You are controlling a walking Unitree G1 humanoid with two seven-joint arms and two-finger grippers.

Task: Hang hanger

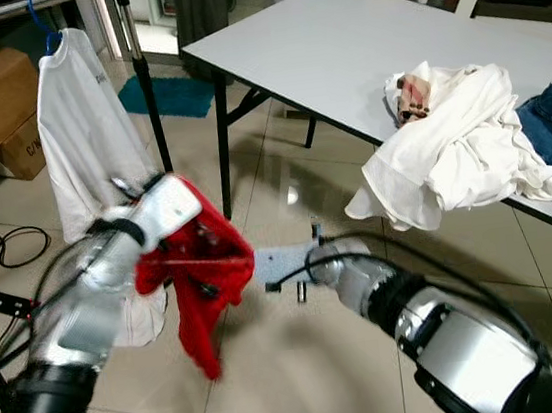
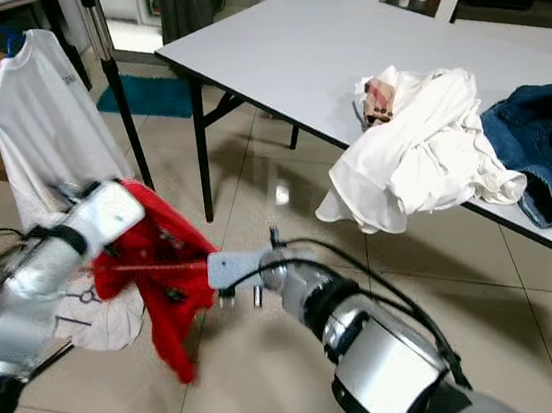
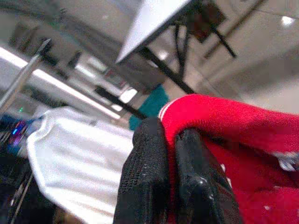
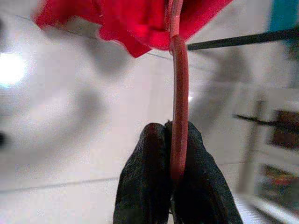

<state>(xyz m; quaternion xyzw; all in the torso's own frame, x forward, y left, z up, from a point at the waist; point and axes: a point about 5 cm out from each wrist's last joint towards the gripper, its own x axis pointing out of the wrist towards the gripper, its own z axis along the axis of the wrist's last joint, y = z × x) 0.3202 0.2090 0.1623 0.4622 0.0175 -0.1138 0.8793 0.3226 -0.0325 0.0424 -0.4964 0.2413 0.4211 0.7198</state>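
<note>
1. Overhead, from the left eye: left gripper (image 1: 175,241) holds a red shirt (image 1: 196,277) out in front of the body, above the floor tiles; fingers hidden behind cloth here. Likely held high so the cloth hangs free and does not drag. Right gripper (image 1: 299,269) reaches in from the other side, at the shirt's edge.
2. Rack (image 1: 139,72) stands beyond, with a white shirt (image 1: 80,130) already hung from a blue hanger (image 1: 40,24). That rail is presumably the target; the red load is near it but not yet up.
3. Right eye: table (image 2: 337,48) to the right carries a white heap (image 2: 420,148) and jeans (image 2: 546,148), well apart from the work.
4. Left wrist: fingers (image 3: 145,182) pressed together on a fold of the red shirt, pinching it. Seems meant to steady the cloth.
5. Right wrist: fingers (image 4: 140,186) clamped on a thin red hanger (image 4: 178,107) that runs up into the red shirt. The grip sits at one end, probably to steer the hanger toward the rail.
</note>
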